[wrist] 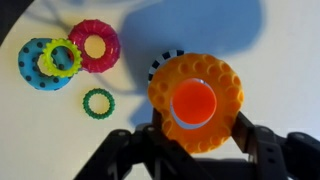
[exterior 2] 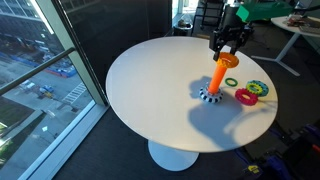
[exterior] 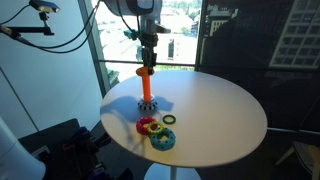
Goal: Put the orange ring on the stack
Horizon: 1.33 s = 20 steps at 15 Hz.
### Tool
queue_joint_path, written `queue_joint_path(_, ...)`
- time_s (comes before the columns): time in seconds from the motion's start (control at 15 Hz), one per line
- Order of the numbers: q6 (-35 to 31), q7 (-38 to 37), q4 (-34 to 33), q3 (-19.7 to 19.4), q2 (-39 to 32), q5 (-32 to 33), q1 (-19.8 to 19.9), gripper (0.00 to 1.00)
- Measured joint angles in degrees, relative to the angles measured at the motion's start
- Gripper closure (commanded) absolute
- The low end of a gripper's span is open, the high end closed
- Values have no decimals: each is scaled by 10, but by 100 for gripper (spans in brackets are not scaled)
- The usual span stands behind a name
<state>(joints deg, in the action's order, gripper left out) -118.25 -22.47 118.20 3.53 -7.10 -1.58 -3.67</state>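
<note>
White table [exterior: 220, 110] by the windows [exterior: 180, 35] bears the stack [exterior: 146, 92], and your wrist view shows your claw [wrist: 197, 126] clamped on the orange ring [wrist: 195, 70], lower centre of frame, with the peg top showing through its hole.

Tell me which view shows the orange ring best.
Wrist view: the orange ring is large, bumpy edge clear, held by the gripper over the stack. In both exterior views the ring is a small orange blob.

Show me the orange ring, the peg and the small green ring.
orange ring [wrist: 195, 68]: wrist view, upper band.
peg [wrist: 193, 103]: wrist view, top face seen through the ring's hole.
small green ring [wrist: 86, 103]: wrist view, left band.
</note>
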Motion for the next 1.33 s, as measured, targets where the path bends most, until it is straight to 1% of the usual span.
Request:
queue_joint_path(0.27, 9, 0, 0, 0, -5, 0, -1, 32)
queue_joint_path(0.33, 10, 0, 0, 0, -6, 1, -1, 30)
queue_joint_path(0.4, 10, 0, 0, 0, -6, 1, -1, 27)
queue_joint_path(0.47, 10, 0, 0, 0, -7, 1, -1, 6)
queue_joint_path(0.53, 10, 0, 0, 0, -8, 2, -1, 7)
queue_joint_path(0.6, 10, -1, 0, 0, -9, 4, -2, 1)
queue_joint_path(1.33, 8, -2, 0, 0, -10, 15, -6, 0)
